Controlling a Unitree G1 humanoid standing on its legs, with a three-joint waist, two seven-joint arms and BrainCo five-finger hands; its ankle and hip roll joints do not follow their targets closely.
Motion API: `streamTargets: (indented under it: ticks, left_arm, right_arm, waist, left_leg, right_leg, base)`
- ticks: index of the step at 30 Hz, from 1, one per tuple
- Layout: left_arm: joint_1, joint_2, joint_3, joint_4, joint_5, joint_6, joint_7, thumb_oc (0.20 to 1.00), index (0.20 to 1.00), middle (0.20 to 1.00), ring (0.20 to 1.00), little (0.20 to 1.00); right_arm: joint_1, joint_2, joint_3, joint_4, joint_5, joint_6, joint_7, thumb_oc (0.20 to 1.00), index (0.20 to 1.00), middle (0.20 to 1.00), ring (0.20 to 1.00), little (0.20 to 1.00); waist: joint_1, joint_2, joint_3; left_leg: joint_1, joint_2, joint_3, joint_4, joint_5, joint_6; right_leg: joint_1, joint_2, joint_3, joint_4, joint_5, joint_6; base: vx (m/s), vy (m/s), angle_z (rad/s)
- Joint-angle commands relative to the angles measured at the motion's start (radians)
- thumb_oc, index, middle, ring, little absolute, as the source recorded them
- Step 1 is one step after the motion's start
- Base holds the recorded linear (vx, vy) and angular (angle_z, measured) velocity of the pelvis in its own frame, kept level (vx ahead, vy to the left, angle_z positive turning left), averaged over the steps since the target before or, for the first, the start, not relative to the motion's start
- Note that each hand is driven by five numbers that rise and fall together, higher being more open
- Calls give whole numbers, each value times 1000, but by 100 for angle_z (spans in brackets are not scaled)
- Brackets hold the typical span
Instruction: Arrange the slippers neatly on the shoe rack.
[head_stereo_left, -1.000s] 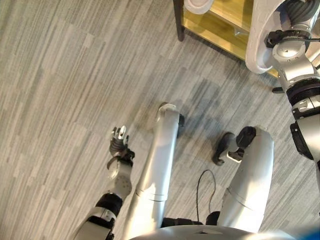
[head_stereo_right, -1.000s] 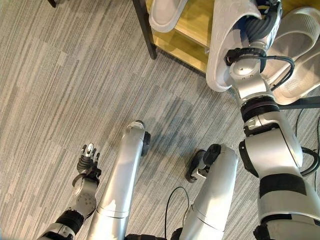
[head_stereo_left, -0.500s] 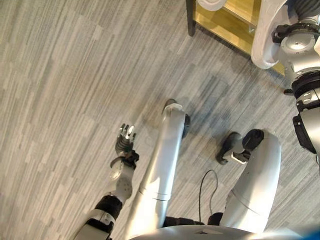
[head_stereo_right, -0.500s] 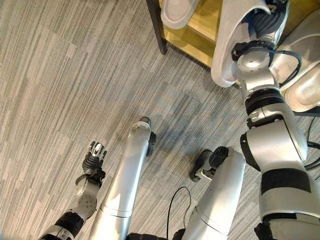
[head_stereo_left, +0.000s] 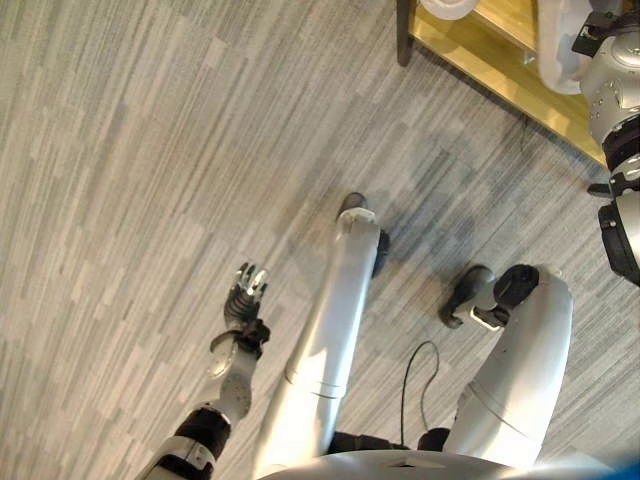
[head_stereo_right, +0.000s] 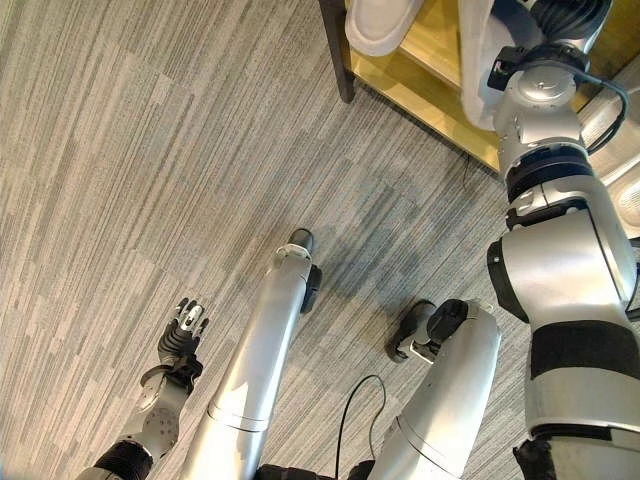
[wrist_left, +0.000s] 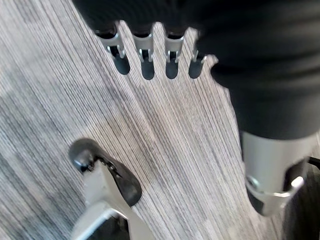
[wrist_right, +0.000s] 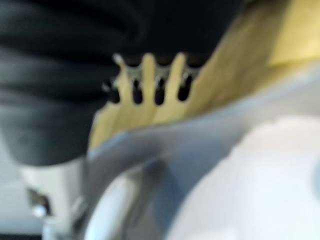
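White slipper: over the wooden shoe rack, let go by our right robot hand; fingers open.
Left robot hand: relaxed, empty.
Next: we set it beside the shelved slipper.

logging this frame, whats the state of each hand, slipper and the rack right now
left hand: open, holding nothing, hanging over the floor
right hand: up at the rack, fingers spread open, holding nothing
released slipper: white, standing on edge against the right hand above the shelf
second slipper: white, lying flat on the shelf by the post
rack: wooden shelf on a dark post, standing on the floor
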Motion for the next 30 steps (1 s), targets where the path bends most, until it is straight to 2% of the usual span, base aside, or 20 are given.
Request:
streamTargets:
  ticks: [1,7,14,19,26,30]
  left_arm:
    - [51,16,3,22,0,-1,-11,1000,1000,1000,1000,1000]
    - [39,9,4,11,7,-18,0,1000,1000,1000,1000,1000]
    - [41,-3,30,25,2,-29,2,1000,1000,1000,1000,1000]
    - [38,-18,59,24,7,-34,7,1000,1000,1000,1000,1000]
    - [37,-33,74,-7,9,-36,13,1000,1000,1000,1000,1000]
    - [35,-26,73,-32,32,-37,11,1000,1000,1000,1000,1000]
  right_arm:
    - [-70,16,34,-2,26,-70,-7,1000,1000,1000,1000,1000]
    - [-17,-8,-17,-61,-20,-90,-56,1000,1000,1000,1000,1000]
    - [95,-50,-94,-174,-43,-116,-75,1000,1000,1000,1000,1000]
    - [253,-57,-169,-425,-104,-162,-76,1000,1000,1000,1000,1000]
    - [400,-41,-208,-620,-203,-159,-59,1000,1000,1000,1000,1000]
    - [440,-27,-215,-643,-229,-152,-37,1000,1000,1000,1000,1000]
  waist:
    - [1,8,-28]
    - [-8,11,-21]
    - [-23,15,-3]
    - [-44,7,-2]
    - [-69,-6,-1]
    - [-79,-7,-1]
  left_leg:
    - [59,49,-59,-84,-34,6]
    - [59,34,-64,-114,-10,5]
    - [59,31,-69,-66,-14,5]
    - [59,41,-66,-55,-13,3]
    - [59,35,-74,-68,-4,3]
    - [59,38,-78,-88,10,2]
  right_leg:
    - [-9,54,72,-90,144,0]
    - [-9,56,67,-101,149,3]
    - [-9,63,79,-51,140,-3]
    - [-9,70,81,-43,137,-10]
    - [-9,73,78,-52,143,-8]
    - [-9,76,73,-69,149,-9]
  base:
    - [0,0,0]
    - [-44,12,3]
    - [-6,6,-3]
    - [-31,2,-7]
    - [-37,2,-1]
    - [-55,5,-5]
